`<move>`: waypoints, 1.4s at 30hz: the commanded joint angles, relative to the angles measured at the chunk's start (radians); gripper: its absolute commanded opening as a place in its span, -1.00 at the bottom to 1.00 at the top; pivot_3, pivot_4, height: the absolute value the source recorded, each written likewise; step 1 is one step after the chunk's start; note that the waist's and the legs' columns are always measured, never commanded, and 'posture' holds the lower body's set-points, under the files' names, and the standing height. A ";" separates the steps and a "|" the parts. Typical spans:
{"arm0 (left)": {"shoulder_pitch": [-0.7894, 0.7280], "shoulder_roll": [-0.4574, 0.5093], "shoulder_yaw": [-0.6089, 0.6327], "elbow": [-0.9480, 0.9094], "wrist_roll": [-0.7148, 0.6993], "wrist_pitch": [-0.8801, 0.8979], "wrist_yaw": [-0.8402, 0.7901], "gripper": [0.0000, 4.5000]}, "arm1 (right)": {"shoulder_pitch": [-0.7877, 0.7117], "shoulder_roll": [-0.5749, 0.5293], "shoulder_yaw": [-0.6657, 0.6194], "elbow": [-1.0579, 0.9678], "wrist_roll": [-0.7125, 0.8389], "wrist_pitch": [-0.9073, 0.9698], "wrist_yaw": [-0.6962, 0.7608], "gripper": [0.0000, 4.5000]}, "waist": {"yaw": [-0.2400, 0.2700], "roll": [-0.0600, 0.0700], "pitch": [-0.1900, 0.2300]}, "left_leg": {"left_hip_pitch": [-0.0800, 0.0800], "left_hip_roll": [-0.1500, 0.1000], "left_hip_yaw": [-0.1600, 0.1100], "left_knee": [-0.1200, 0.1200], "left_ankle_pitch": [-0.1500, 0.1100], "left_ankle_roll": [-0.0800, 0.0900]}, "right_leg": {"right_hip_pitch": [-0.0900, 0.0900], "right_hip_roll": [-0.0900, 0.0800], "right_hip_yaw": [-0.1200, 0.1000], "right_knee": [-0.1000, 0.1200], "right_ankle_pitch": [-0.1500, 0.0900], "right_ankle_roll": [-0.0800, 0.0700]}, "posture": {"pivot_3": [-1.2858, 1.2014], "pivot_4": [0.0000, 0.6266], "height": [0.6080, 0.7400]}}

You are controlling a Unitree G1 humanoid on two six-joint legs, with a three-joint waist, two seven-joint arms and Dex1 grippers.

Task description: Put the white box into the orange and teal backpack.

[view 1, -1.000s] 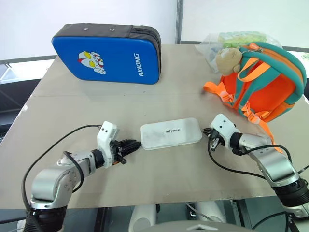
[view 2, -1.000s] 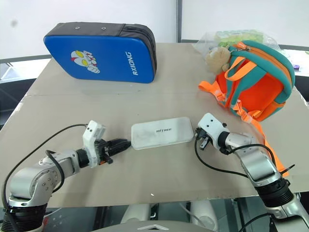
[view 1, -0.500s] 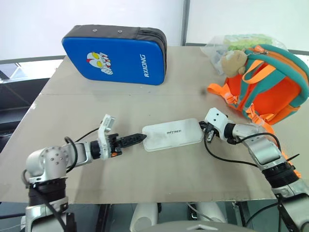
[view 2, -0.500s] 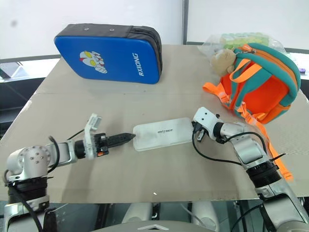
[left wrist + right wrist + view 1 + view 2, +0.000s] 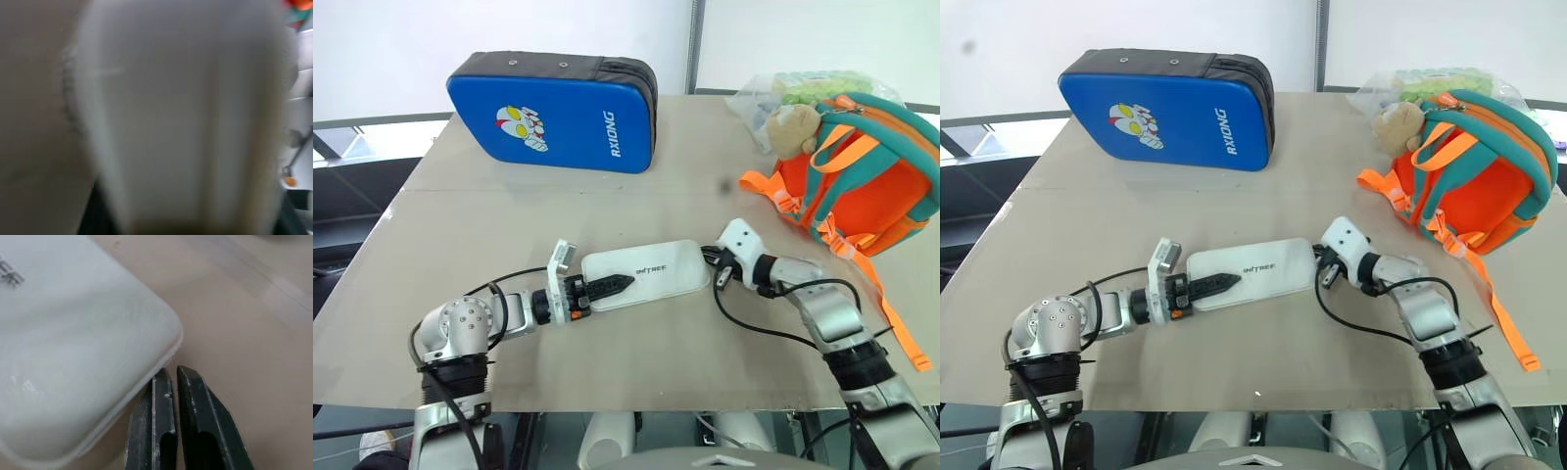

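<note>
backpack [image 5: 871, 181], orange and teal, sits at about two o'clock on the table [image 5: 509, 211], leaning over with its orange straps trailing toward me; i cannot tell whether its zip is undone or whether anything lies inside. one small tan plush toy [image 5: 790, 127] hangs at its upper edge. behind it, at one o'clock, lies one clear plastic bag [image 5: 773, 86] with green things in it. one big blue padded case [image 5: 553, 113] with a cartoon figure lies shut at eleven o'clock. one white box [image 5: 651, 274] lies flat near the table's middle, well apart from the backpack, with dark lettering on its lid.

two arms, mine, reach in low from both sides of the box. my left arm comes from eight o'clock, forearm nearly level, and my left gripper [image 5: 612, 286] lies over the box's left end, its black fingers pointing toward three o'clock; from above they look drawn close together on the lid, but whether they pinch the box i cannot tell. in my left wrist view the white box fills the view, right up against the camera. my right arm bends in from four o'clock, and my right gripper [image 5: 171, 382] points at the box's right corner. its fingers [image 5: 195, 401] stand narrowly parted, a thin slit between them, with the tips just beside the box's rounded edge, holding nothing.
</note>
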 commanded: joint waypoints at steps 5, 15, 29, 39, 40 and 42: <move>0.011 -0.023 0.066 -0.040 -0.029 0.002 0.080 -0.52 | 0.230 -0.074 -0.480 -0.553 0.391 0.386 -0.077 0.55 | -0.005 -0.001 0.002 | 0.001 0.000 -0.001 -0.001 0.000 0.000 | -0.001 0.000 0.001 0.000 0.000 0.001 | 0.03 -0.52 1.00; -0.055 -0.053 0.059 -0.069 -0.051 -0.039 0.118 -0.52 | 0.057 -0.108 -0.626 -0.428 0.428 0.555 -0.362 1.00 | -0.029 -0.005 0.004 | 0.001 0.001 0.000 -0.001 0.000 0.000 | -0.003 0.001 0.004 0.000 -0.001 0.001 | 0.03 -0.52 1.00; -0.057 -0.156 0.154 -0.241 -0.135 -0.182 0.282 -0.52 | -0.364 -0.085 -0.302 0.270 0.123 -0.013 -0.291 -0.51 | -0.030 -0.007 0.009 | -0.017 0.001 0.003 -0.004 0.000 -0.001 | -0.020 0.004 0.005 -0.001 0.002 0.005 | 0.03 -0.52 1.00; -0.314 -0.101 0.222 -0.193 -0.144 -0.443 0.305 -0.52 | -0.340 -0.114 -0.335 -0.197 0.692 0.244 0.079 -0.97 | -0.032 -0.009 0.015 | -0.017 0.001 0.001 -0.002 0.000 0.000 | -0.020 0.005 0.002 0.001 0.003 0.005 | 0.03 -0.52 1.00; -0.336 -0.074 0.212 -0.179 -0.115 -0.477 0.281 -0.52 | -0.327 -0.128 -0.325 -0.228 0.710 0.266 0.082 -0.97 | -0.032 -0.009 0.015 | -0.017 0.002 0.001 -0.002 0.000 0.000 | -0.020 0.005 0.002 0.001 0.003 0.005 | 0.03 -0.52 1.00; -0.372 -0.012 0.192 -0.147 -0.080 -0.520 0.216 -0.52 | -0.286 -0.152 -0.288 -0.279 0.714 0.294 0.088 -0.97 | -0.032 -0.009 0.015 | -0.017 0.002 0.001 -0.003 0.000 0.000 | -0.020 0.006 0.002 0.001 0.003 0.005 | 0.03 -0.52 1.00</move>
